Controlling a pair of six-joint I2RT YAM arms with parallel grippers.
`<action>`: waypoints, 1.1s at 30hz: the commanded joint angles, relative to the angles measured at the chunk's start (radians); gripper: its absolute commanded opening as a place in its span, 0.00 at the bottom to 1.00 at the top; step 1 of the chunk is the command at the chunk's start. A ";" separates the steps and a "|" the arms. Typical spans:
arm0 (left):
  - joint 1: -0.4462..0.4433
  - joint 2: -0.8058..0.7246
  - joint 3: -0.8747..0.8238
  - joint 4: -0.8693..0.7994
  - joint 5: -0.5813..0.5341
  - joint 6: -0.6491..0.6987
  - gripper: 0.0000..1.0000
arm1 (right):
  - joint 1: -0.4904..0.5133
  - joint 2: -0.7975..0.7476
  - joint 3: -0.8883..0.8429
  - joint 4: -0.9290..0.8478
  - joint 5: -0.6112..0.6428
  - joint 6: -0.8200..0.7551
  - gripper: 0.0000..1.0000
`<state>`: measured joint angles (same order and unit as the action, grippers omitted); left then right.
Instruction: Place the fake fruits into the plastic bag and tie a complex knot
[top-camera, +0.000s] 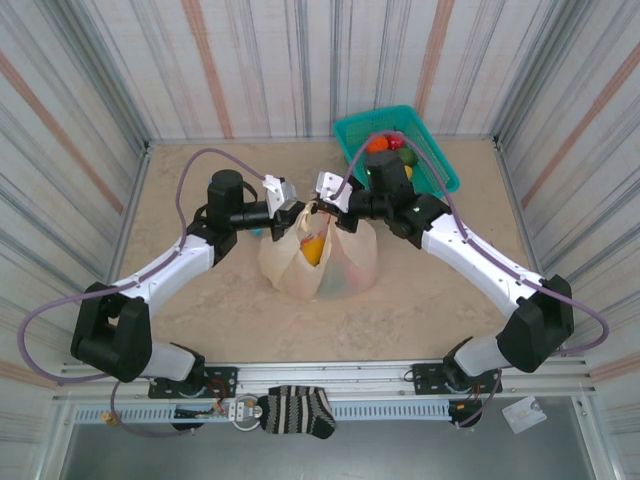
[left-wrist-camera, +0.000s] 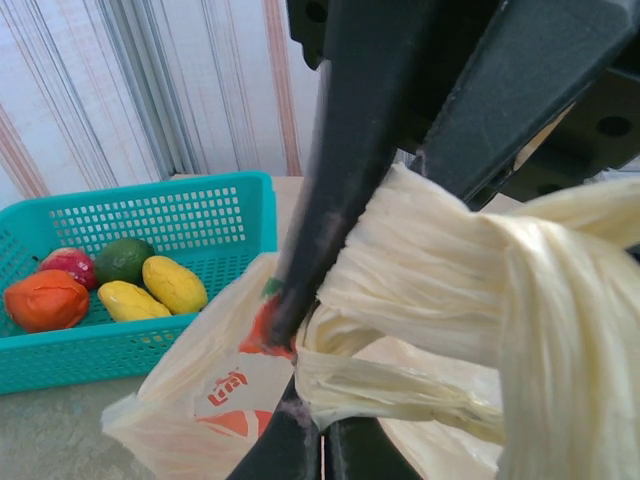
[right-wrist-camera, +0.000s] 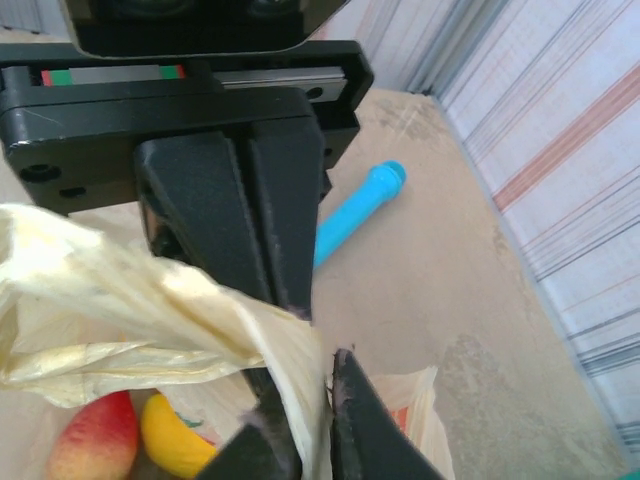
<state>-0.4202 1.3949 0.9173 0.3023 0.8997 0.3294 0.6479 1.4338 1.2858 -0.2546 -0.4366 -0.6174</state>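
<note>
Mostly thin crinkly cream bag (top-camera: 335, 270) w/ ropy twisted handles (left-wrist-camera: 440, 265).

From my overhead camera, fixed above and behind both arm bases (top-camera: 190, 368), I look down on the whole surface (top-camera: 400, 310) between striped walls (top-camera: 300, 60). My left wrist camera sits tight against the plastic bag (left-wrist-camera: 420, 260), facing across to the teal basket (left-wrist-camera: 200, 215); my right wrist camera, equally close, looks over the same bag toward one of those walls. All three views share that bag
</note>
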 joint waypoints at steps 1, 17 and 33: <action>0.003 -0.027 -0.003 0.026 0.026 0.011 0.00 | 0.004 -0.017 0.019 -0.039 0.026 0.026 0.26; 0.003 -0.029 -0.014 0.038 0.028 0.002 0.00 | 0.064 -0.349 -0.281 0.170 0.157 0.088 0.28; 0.003 -0.029 -0.014 0.035 0.039 0.003 0.00 | 0.200 -0.232 -0.321 0.297 0.197 0.099 0.39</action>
<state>-0.4202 1.3949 0.9134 0.3199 0.9169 0.3283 0.8429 1.1835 0.9440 -0.0071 -0.2665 -0.5316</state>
